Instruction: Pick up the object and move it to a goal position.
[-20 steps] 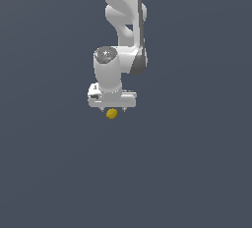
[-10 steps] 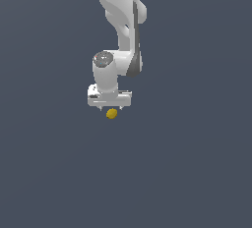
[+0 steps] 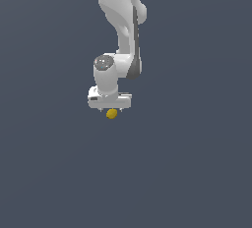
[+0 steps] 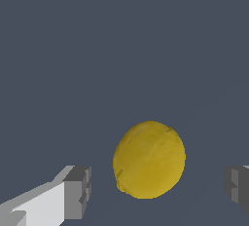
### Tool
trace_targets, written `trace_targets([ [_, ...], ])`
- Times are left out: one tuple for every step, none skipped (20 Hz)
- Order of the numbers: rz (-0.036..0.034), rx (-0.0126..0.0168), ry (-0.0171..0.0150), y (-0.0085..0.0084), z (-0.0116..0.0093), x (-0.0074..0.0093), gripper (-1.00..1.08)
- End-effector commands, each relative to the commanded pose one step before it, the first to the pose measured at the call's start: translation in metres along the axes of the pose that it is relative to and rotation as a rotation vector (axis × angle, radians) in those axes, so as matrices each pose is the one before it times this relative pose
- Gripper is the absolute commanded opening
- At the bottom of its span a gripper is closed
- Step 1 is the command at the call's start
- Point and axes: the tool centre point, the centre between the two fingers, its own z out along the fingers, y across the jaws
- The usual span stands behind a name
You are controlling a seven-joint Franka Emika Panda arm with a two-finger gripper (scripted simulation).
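Note:
The object is a small yellow-orange rounded blob [image 3: 112,114], lying on the dark grey ground. It shows large in the wrist view [image 4: 149,159]. My white gripper [image 3: 110,108] hangs straight above it, pointing down. In the wrist view the gripper [image 4: 158,191] is open: one grey pad [image 4: 78,192] and the other pad [image 4: 237,188] stand apart on either side of the object, with a gap to each. The object is not touched by either pad.
A plain dark grey surface [image 3: 197,173] fills both views. The white arm [image 3: 123,20] rises from the gripper to the upper edge of the exterior view.
The gripper has come down a little over the last second. The object has stayed where it was.

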Motion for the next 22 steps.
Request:
trace_targets([
  [-0.00059, -0.00009, -0.00068, -0.00016, 0.01092, -0.00095, 1.00],
  [0.00000, 0.00000, 0.00000, 0.00011, 0.00530, -0.00028, 1.00],
  [0.00000, 0.00000, 0.00000, 0.00011, 0.00478, -0.00020, 1.00],
  [0.00000, 0.00000, 0.00000, 0.00010, 0.00418, -0.00012, 1.00],
  [-0.00063, -0.00016, 0.00024, -0.00025, 0.00342, 0.00001, 1.00],
  [0.00000, 0.00000, 0.00000, 0.00009, 0.00295, 0.00004, 1.00],
  [0.00000, 0.00000, 0.00000, 0.00008, 0.00236, 0.00010, 1.00],
  [0.00000, 0.00000, 0.00000, 0.00007, 0.00179, 0.00013, 1.00],
  [0.00000, 0.00000, 0.00000, 0.00006, 0.00125, 0.00012, 1.00],
  [0.00000, 0.00000, 0.00000, 0.00004, 0.00074, 0.00009, 1.00],
  [0.00000, 0.00000, 0.00000, 0.00001, 0.00024, 0.00003, 1.00],
  [0.00000, 0.00000, 0.00000, 0.00000, 0.00000, 0.00000, -1.00],
  [0.00000, 0.00000, 0.00000, 0.00000, 0.00000, 0.00000, -1.00],
  [0.00000, 0.00000, 0.00000, 0.00000, 0.00000, 0.00000, -1.00],
  [0.00000, 0.00000, 0.00000, 0.00000, 0.00000, 0.00000, -1.00],
  [0.00000, 0.00000, 0.00000, 0.00000, 0.00000, 0.00000, -1.00],
  [0.00000, 0.00000, 0.00000, 0.00000, 0.00000, 0.00000, -1.00],
  [0.00000, 0.00000, 0.00000, 0.00000, 0.00000, 0.00000, -1.00],
  [0.00000, 0.00000, 0.00000, 0.00000, 0.00000, 0.00000, -1.00],
  [0.00000, 0.00000, 0.00000, 0.00000, 0.00000, 0.00000, -1.00],
  [0.00000, 0.00000, 0.00000, 0.00000, 0.00000, 0.00000, -1.00],
  [0.00010, -0.00014, 0.00067, 0.00011, -0.00067, 0.00015, -1.00],
])
